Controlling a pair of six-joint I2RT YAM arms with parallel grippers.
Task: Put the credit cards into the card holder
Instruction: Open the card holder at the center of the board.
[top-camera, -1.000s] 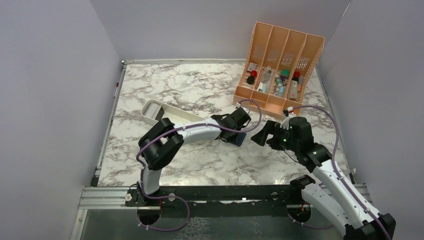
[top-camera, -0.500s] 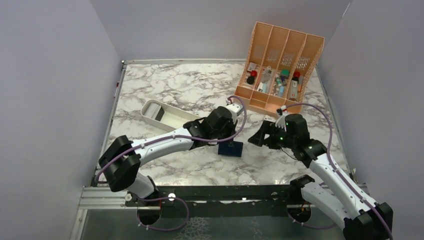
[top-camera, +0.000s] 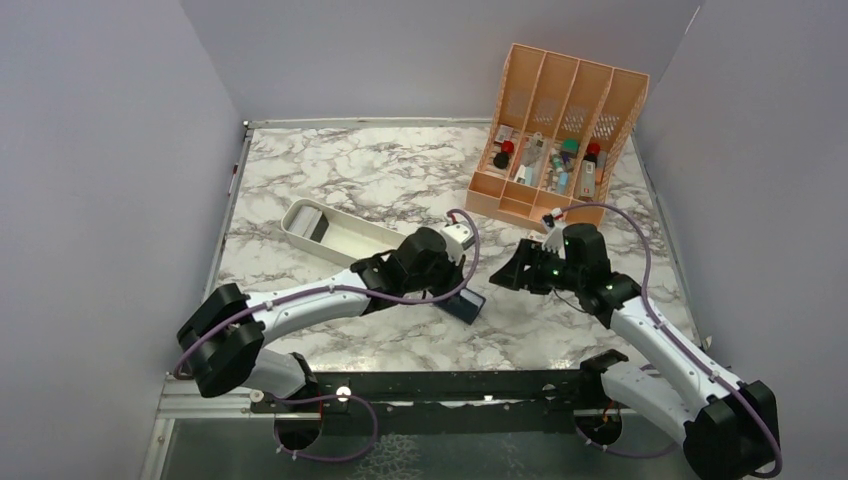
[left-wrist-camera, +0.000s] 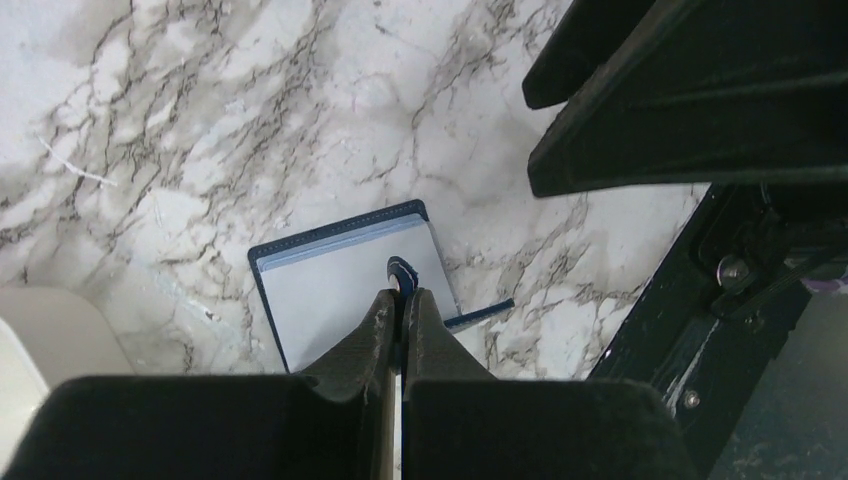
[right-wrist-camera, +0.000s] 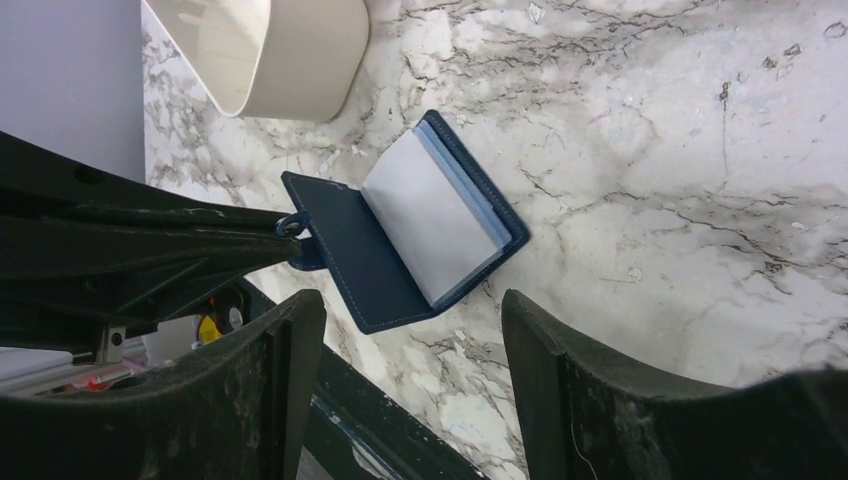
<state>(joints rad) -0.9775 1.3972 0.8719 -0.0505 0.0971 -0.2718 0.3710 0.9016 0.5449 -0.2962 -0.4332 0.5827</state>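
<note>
The navy card holder (top-camera: 468, 304) lies open on the marble near the front edge, its pale inner pocket (left-wrist-camera: 335, 290) facing up. My left gripper (left-wrist-camera: 402, 298) is shut on its snap tab (left-wrist-camera: 400, 271) and holds the cover flap (right-wrist-camera: 350, 255) up off the pocket side. The right gripper (right-wrist-camera: 410, 302) hovers open just right of the holder (right-wrist-camera: 430, 210), nothing between its fingers; it sits at the holder's right (top-camera: 513, 276) in the top view. No credit cards show in any view.
A white oblong tray (top-camera: 335, 235) stands left of the holder, its rounded end (right-wrist-camera: 290, 60) close by. An orange slotted organizer (top-camera: 555, 130) with small items fills the back right. The black front rail (left-wrist-camera: 690, 330) runs just beyond the holder.
The left gripper has risen, pulling the holder toward the front edge by its tab. The right gripper has moved left toward it with its jaws narrowing.
</note>
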